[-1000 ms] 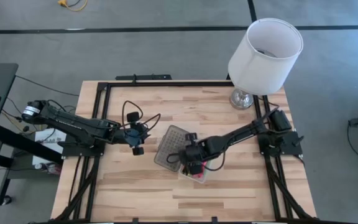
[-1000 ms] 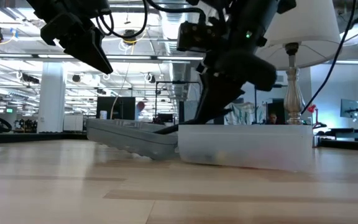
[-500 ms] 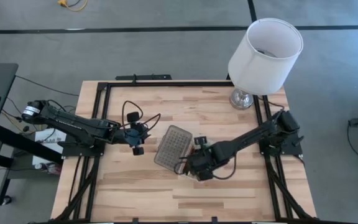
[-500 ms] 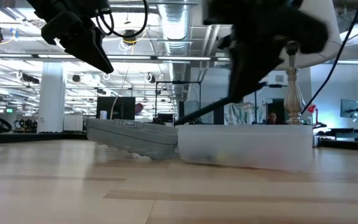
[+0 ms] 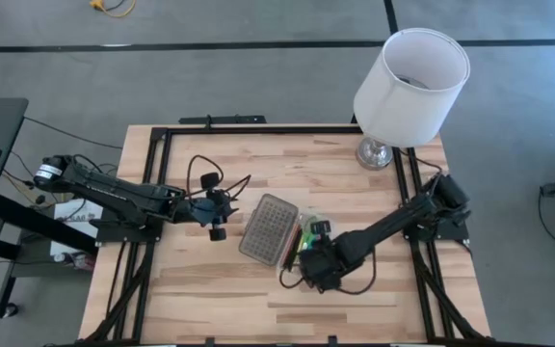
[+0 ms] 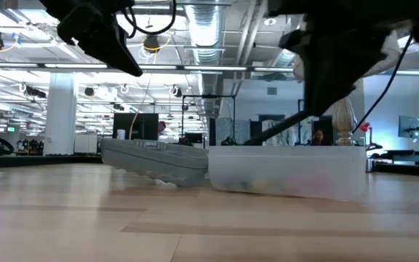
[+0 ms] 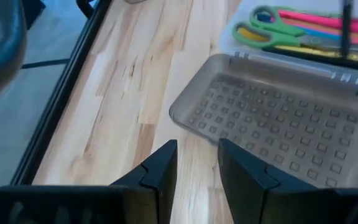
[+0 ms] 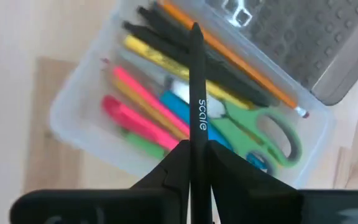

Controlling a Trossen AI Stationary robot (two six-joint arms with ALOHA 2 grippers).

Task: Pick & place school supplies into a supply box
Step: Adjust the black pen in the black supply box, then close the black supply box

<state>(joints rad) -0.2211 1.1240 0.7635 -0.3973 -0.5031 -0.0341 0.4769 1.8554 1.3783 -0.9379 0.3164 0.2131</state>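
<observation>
The supply box [image 5: 303, 234] stands open mid-table, its grey ribbed lid [image 5: 267, 228] folded out flat on the table toward the left. Inside lie an orange pencil, black pens, yellow, pink and blue markers and green-handled scissors [image 8: 260, 134]. My right gripper [image 8: 194, 148] hangs over the box's near side [image 5: 316, 262], shut on a black pen [image 8: 195, 93]. My left gripper [image 7: 196, 150] stands open above the table just left of the lid [image 5: 217, 221], with nothing between its fingers. My right gripper pinches the black pen's shaft [image 8: 195, 138] between its two fingers, just behind the white lettering. The fingers come from above, pointing steeply down. The pen sticks out ahead of them and slants down, its free end [image 6: 253, 142] over the open box at about rim height.
A white lamp [image 5: 410, 82] stands at the table's far right corner. A black frame rail [image 5: 258, 128] runs along the table's edges. Bare wood lies along the near side and at the far middle.
My right gripper has gone up and toward the table's near right, away from the lid, taking the black pen with it. The pen's low end has slid from the lid side to over the box. The left arm has moved only slightly.
</observation>
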